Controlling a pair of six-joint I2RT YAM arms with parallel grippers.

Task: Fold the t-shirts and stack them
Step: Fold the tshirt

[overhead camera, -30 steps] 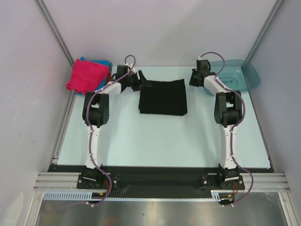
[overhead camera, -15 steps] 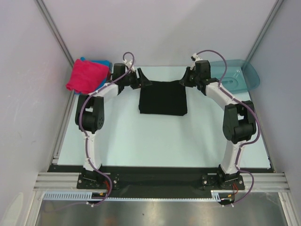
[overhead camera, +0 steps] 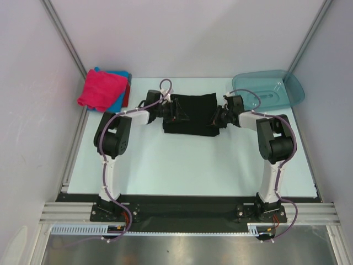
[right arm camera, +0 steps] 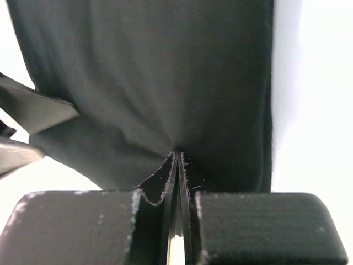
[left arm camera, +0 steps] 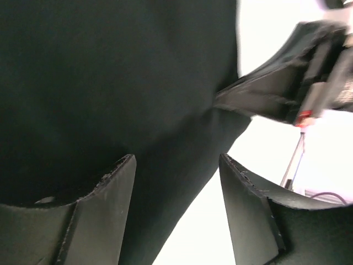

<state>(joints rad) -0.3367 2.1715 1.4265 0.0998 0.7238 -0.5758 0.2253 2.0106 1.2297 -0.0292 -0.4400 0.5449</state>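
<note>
Left claw: my fingers stand apart, low over the left edge of the folded black cloth t-shirt.
Right claw: mine is pinched together on that shirt's right edge, and the cloth puckers there.
Black shirt: flat, mid-worktop.
Stack: folded magenta-pink t-shirt on a blue t-shirt, far-left corner.

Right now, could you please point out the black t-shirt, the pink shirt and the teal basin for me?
black t-shirt (overhead camera: 193, 113): top view, on the flat middle of the cloth.
pink shirt (overhead camera: 102, 89): top view, on the upper face of the folded cloth.
teal basin (overhead camera: 278, 91): top view, on its bare floor.
</note>
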